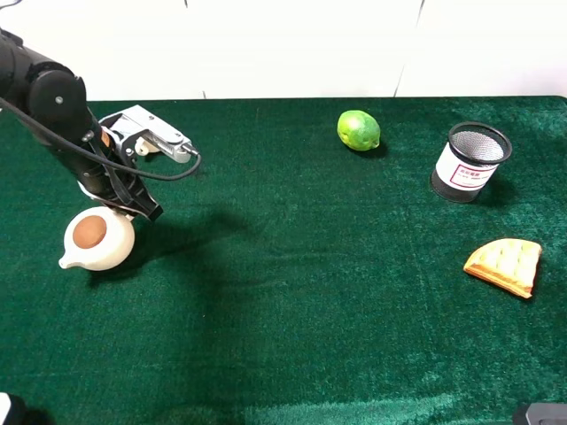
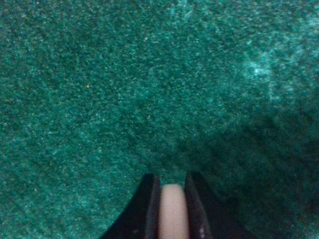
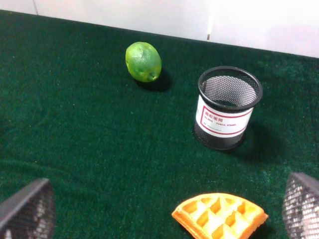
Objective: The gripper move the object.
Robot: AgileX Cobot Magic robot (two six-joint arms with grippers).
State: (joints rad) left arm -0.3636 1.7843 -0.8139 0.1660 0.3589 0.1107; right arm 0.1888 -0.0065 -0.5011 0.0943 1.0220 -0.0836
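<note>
Right end effector [image 3: 165, 203] hangs over the near right part of the green tabletop [image 1: 310, 292], its two mesh-faced fingers [image 3: 27, 211] spread wide apart with nothing between them. Just beyond it lies a golden waffle wedge [image 1: 505, 266], flat on the cloth near the right edge.

Across on the left side, at about the same depth, is the cream teapot [image 1: 96, 239], lidless, its brown inside showing from above and its short spout pointing to the near left. The left end effector [image 1: 133, 205] meets it from behind on its right side. In the left wrist view its two dark fingers [image 2: 147, 199] are closed tight on a narrow cream strip, the teapot's loop handle [image 2: 173, 211]. Whether the teapot's base touches the cloth I cannot tell.

Farther back on the right stands a black mesh pen holder [image 1: 471, 161] with a white label, upright and well apart from the waffle. Farthest, near the middle of the back edge, rests a green lime [image 1: 358, 130], with the white wall [image 1: 292, 44] behind it.
</note>
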